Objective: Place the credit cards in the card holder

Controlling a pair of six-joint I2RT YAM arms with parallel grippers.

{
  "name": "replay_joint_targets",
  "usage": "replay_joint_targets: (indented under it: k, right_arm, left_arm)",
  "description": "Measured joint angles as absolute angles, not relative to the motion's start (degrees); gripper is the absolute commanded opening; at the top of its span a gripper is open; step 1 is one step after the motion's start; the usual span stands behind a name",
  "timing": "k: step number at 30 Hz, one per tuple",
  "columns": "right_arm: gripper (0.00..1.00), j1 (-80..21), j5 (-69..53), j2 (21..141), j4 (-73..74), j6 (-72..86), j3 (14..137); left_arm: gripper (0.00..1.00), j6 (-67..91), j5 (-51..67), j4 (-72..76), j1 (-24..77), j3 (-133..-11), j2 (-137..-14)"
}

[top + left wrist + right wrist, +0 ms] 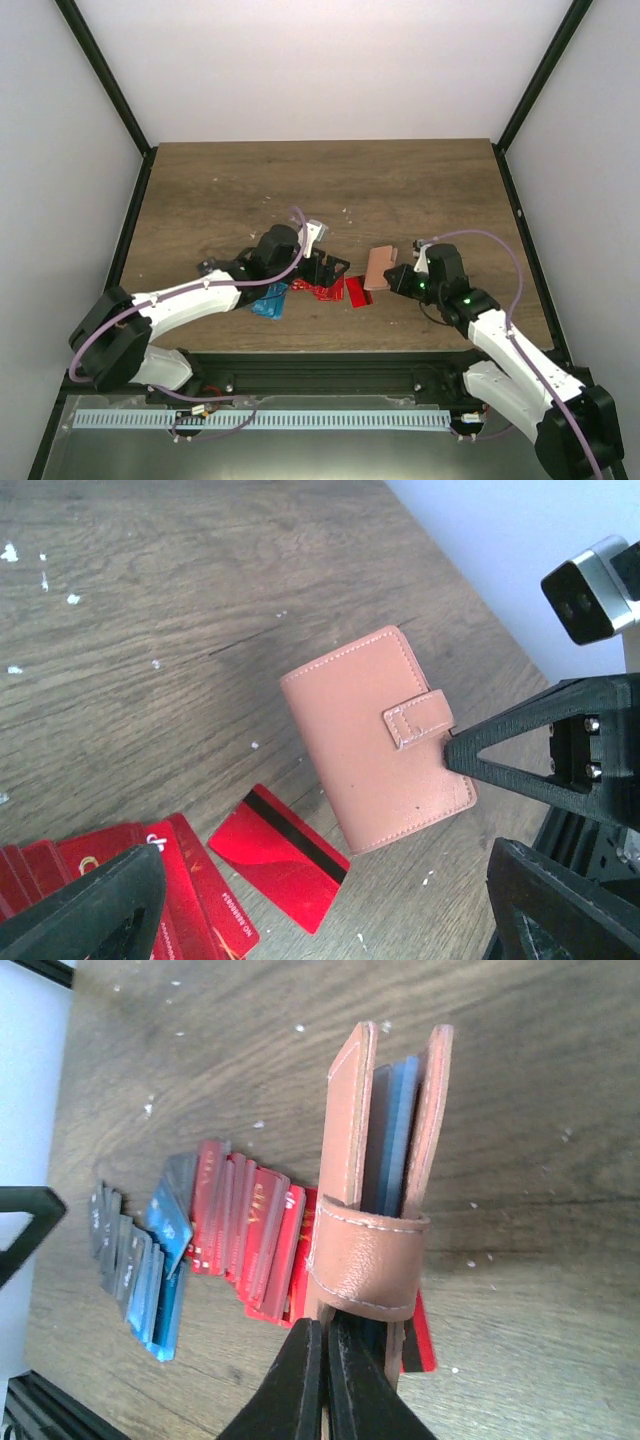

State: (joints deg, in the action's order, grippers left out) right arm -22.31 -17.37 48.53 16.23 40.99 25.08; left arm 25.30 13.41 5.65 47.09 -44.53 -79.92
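Observation:
The tan-pink card holder (380,266) is strapped shut, with blue cards (396,1125) showing between its covers (348,1140). My right gripper (399,279) is shut on the holder's edge just below the strap (326,1332); its fingertip (458,750) shows against that edge (375,750). Red cards (322,289) lie fanned on the table, with one red card (280,855) apart beside the holder. Blue cards (165,1250) and dark grey cards (105,1235) continue the row. My left gripper (324,270) is open and empty above the red cards (325,880).
The wooden table (320,190) is ringed by a black frame and white walls. White specks dot the wood. The card row runs from the blue cards (270,303) rightwards to the holder, near the front edge.

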Motion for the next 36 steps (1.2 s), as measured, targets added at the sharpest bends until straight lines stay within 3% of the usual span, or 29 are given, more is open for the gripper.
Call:
replay_joint_targets:
  k: [6, 13, 19, 21, 25, 31, 34, 36]
  right_arm:
    - [0.01, -22.28, -19.99, 45.69, 16.03, 38.50, 26.61]
    - [0.01, -22.28, -27.59, 41.25, 13.41, 36.62, 28.18]
    - [0.01, -22.28, -36.14, 39.09, 8.03, 36.03, 29.65]
    - [0.01, -22.28, -38.46, 38.83, 6.63, 36.03, 29.65]
    - [0.01, -22.31, -42.59, 38.54, 3.68, 36.53, 29.65]
    - [0.01, -22.31, -46.87, 38.52, 0.23, 37.36, 29.63]
    - [0.01, -22.28, -47.53, 38.50, -0.10, 37.36, 29.63]
    - [0.16, -22.17, -47.13, 38.48, 0.16, 37.34, 29.63]
  left_arm:
    - [0.92, 26.74, 16.10, 10.09, 46.09, -42.15, -79.64]
    - [0.92, 35.62, 29.71, 25.54, 38.02, -35.90, -81.78]
    - [0.88, 42.78, 40.27, 38.89, 37.32, -34.02, -83.77]
    - [0.82, 45.54, 43.03, 44.23, 37.32, -33.91, -84.42]
    - [0.61, 50.94, 47.62, 54.50, 37.50, -33.89, -86.28]
    - [0.18, 56.58, 51.79, 63.96, 37.89, -34.04, -89.03]
    - [0.04, 58.15, 53.08, 67.05, 37.95, -34.06, -89.21]
    - [0.04, 58.70, 53.65, 68.97, 37.87, -34.06, -89.21]
